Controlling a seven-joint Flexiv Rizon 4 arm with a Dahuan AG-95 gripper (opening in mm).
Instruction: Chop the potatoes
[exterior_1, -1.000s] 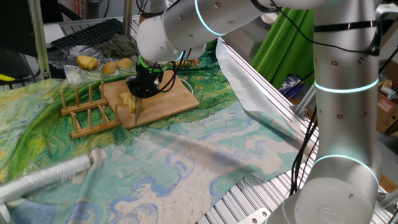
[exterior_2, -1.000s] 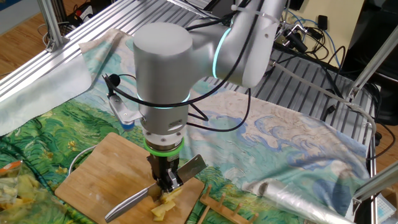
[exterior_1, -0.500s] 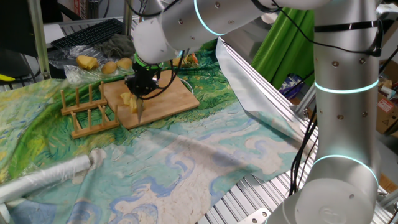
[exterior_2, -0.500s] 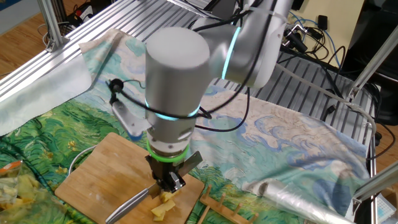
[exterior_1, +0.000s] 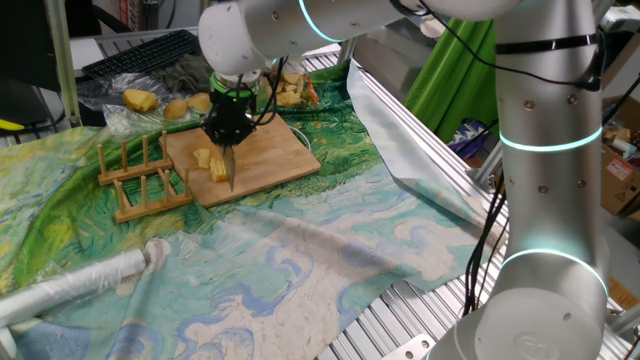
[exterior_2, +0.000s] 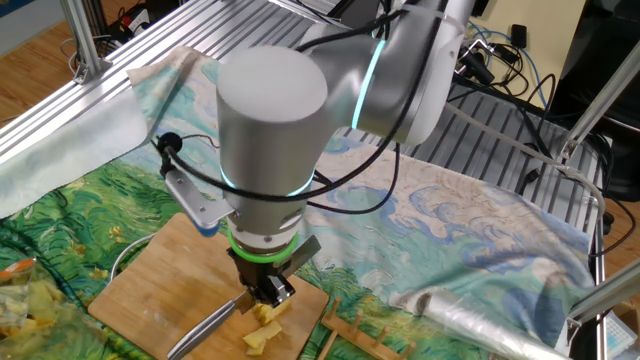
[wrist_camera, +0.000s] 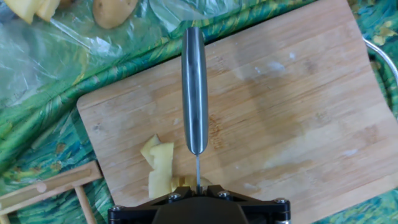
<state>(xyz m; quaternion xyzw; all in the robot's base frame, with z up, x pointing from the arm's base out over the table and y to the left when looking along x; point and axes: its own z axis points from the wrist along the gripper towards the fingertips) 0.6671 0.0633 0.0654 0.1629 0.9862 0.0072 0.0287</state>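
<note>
On the wooden board (wrist_camera: 292, 106), the potatoes (wrist_camera: 160, 168) lie partly cut in coarse chunks, and the gripper (exterior_2: 266, 292), jaws closed on the knife (wrist_camera: 194, 93), probably has more cuts to make.

Potatoes (exterior_1: 210, 165) on the board (exterior_1: 270, 160), rack (exterior_1: 140, 180) beside it, knife (wrist_camera: 194, 87) above.

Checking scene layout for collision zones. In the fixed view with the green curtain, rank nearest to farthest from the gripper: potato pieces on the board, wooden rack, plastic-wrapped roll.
1. potato pieces, on the board right below the gripper.
2. wooden rack, just left of the board.
3. plastic-wrapped roll, far off at the lower left.
</note>
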